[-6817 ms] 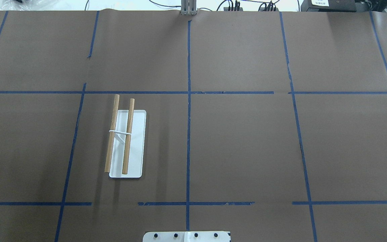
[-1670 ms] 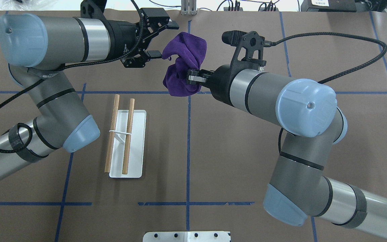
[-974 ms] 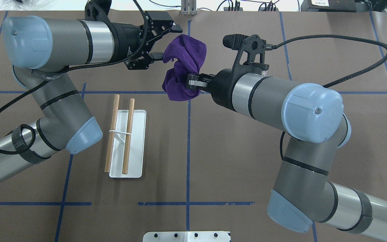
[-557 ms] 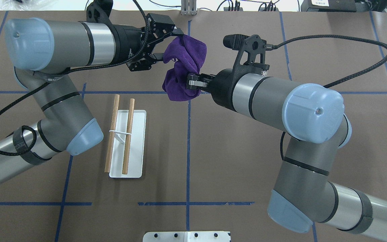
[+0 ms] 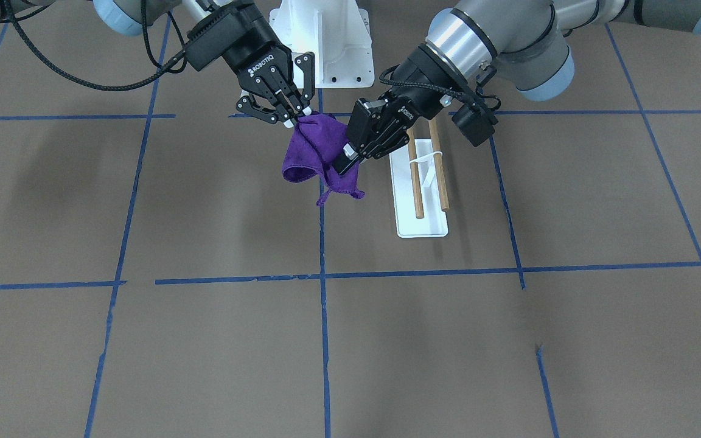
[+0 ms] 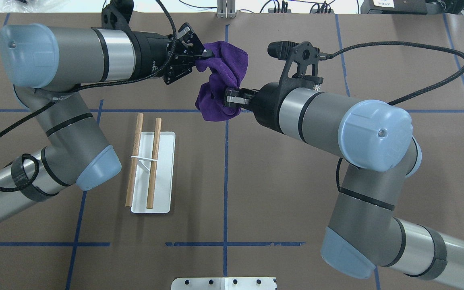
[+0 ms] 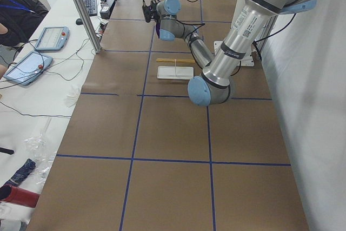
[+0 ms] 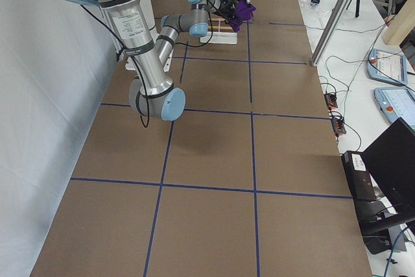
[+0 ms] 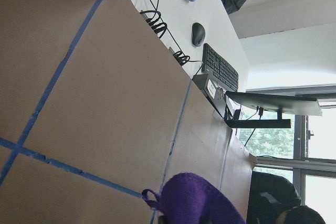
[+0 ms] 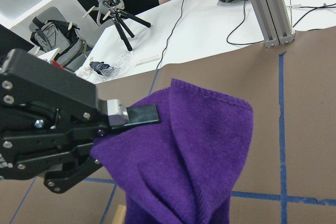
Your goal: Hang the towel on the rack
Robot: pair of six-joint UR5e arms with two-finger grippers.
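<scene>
- The desk (image 6: 296, 161) lay below both claws. The towel looked to hang clear of it.
- The rack (image 6: 163, 177) stood on the desk, apart from the left claw (image 6: 204, 53), back toward the robot and slightly out to that arm's own side. Its two dowels (image 6: 154, 161) ran lengthwise away from the robot. The left arm was the nearer one, so I judged the carry would go that way, with the cloth laid across the dowels.
- The towel (image 6: 226, 68) was bunched in the air between the two claws, its loop tag (image 5: 321, 198) dangling beneath them.
- The left claw was pressed together on the towel's far edge — a moment earlier its fingers had been spread around that edge.
- The right claw (image 6: 228, 98) pinched the near fold — unchanged.
</scene>
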